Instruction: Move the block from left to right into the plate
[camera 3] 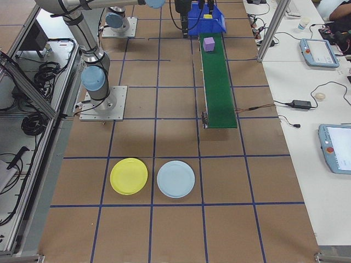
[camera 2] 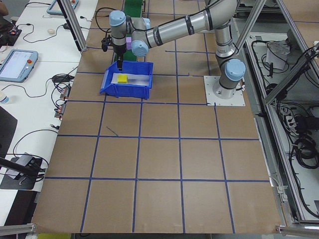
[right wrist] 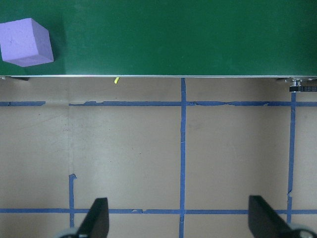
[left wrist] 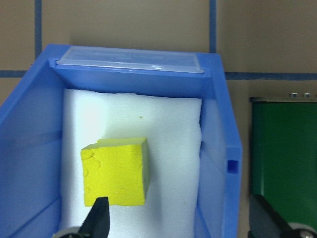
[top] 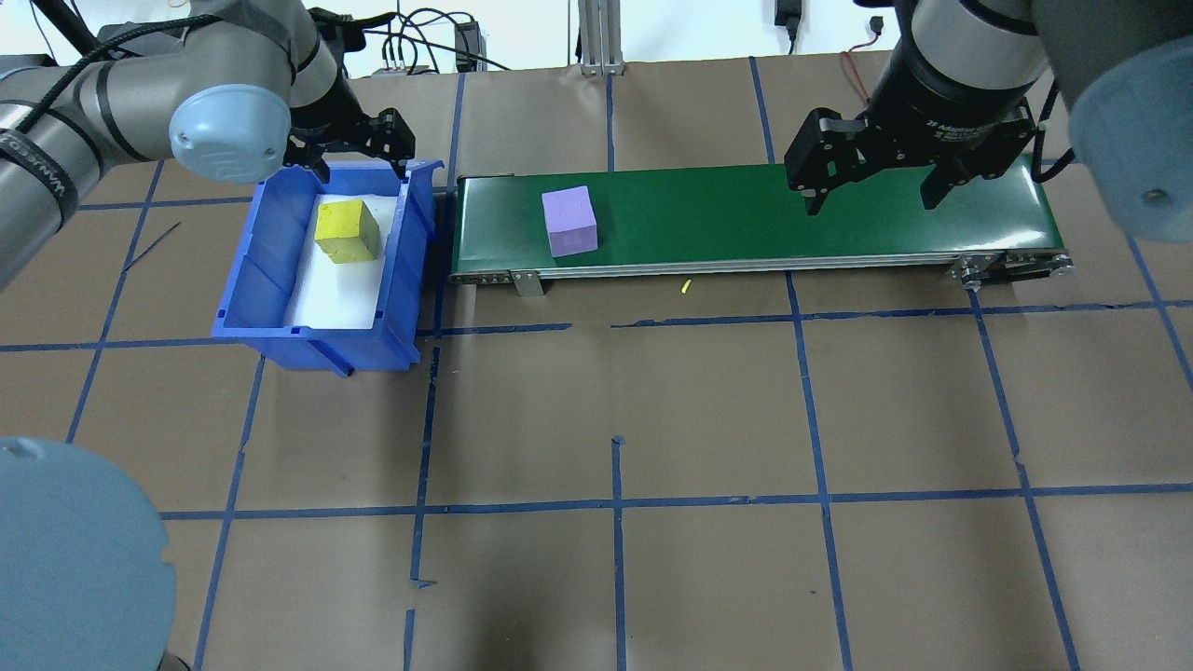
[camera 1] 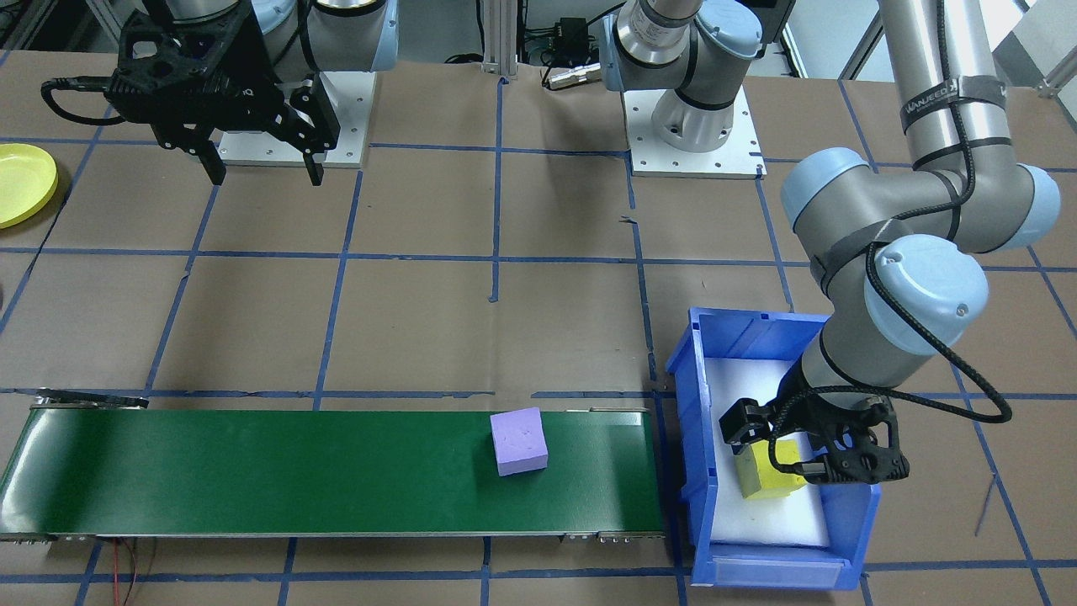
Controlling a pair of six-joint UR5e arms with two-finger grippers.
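While the purple block [top: 569, 221] sits on the green belt [top: 746, 219] and the yellow plate [camera 3: 129, 176] waits empty far off, both jaws gape wide, holding nothing; yellow block [left wrist: 115, 171] unlifted in the blue bin [top: 270, 308], most work remains

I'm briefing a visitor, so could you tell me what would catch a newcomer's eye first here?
Probably the purple foam cube sitting alone on the long green conveyor belt. Next, the yellow foam cube in the blue bin at the belt's end, with the open left gripper above it.
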